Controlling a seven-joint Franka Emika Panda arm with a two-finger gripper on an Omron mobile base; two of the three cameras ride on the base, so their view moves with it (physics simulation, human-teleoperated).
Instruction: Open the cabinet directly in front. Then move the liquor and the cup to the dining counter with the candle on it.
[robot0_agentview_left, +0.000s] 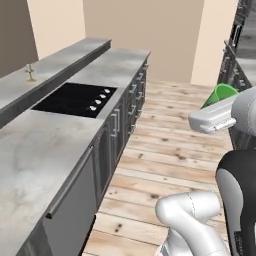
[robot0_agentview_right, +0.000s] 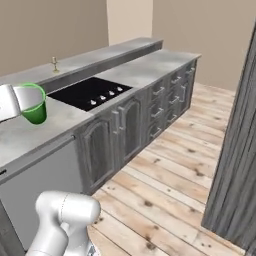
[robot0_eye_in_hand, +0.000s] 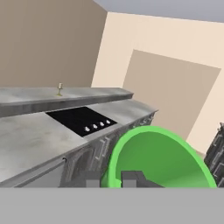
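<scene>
The tool (robot0_eye_in_hand: 114, 178) is closed on the rim of the cup (robot0_eye_in_hand: 162, 159), holding the green tumbler in the air over the wooden floor (robot0_agentview_left: 170, 145), beside the near end of the dining counter (robot0_agentview_left: 35, 150). The counter's marble top carries an inset black cooktop (robot0_agentview_left: 75, 99). The candle (robot0_agentview_left: 30, 72) stands on the raised far ledge, well apart from the cup.

We see a pale plank floor (robot0_agentview_left: 170, 145) running past beige walls (robot0_agentview_left: 145, 30), and a dark wood-grain panel (robot0_agentview_right: 237, 150) standing at the right.
</scene>
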